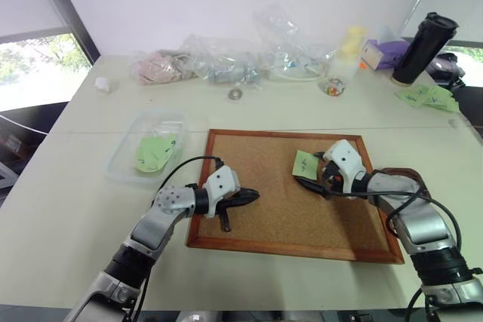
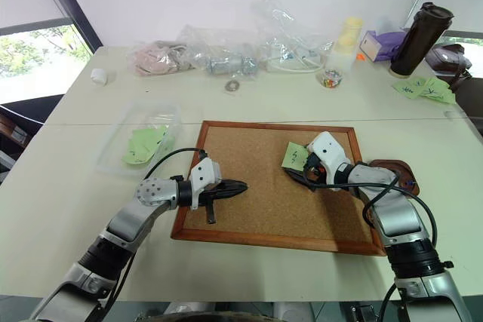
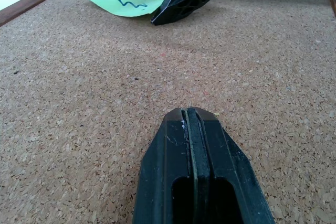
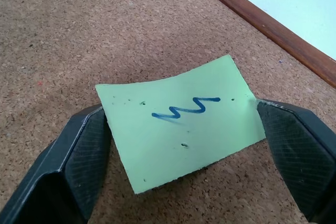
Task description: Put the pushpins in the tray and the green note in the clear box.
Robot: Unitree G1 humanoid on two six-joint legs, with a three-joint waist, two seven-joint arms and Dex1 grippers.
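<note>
Right gripper (image 4: pixel 184 145): fingers spread wide, one at each side edge of the green note (image 4: pixel 181 121), which bows up off the cork board (image 1: pixel 256 186) near its far right part; grip not closed. Left gripper (image 3: pixel 190 116): fingers pressed together, holding nothing, low over the board's near left part. Tray (image 2: pixel 398 173): just beside the board's right edge, behind the right arm. Clear box (image 1: pixel 121 157): left of the board, holding green slips. No pushpins can be made out.

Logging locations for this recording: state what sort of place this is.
Probably an office or lab workroom: a wide pale table beside a window, holding a cork board, green paper notes and a dark travel mug.
</note>
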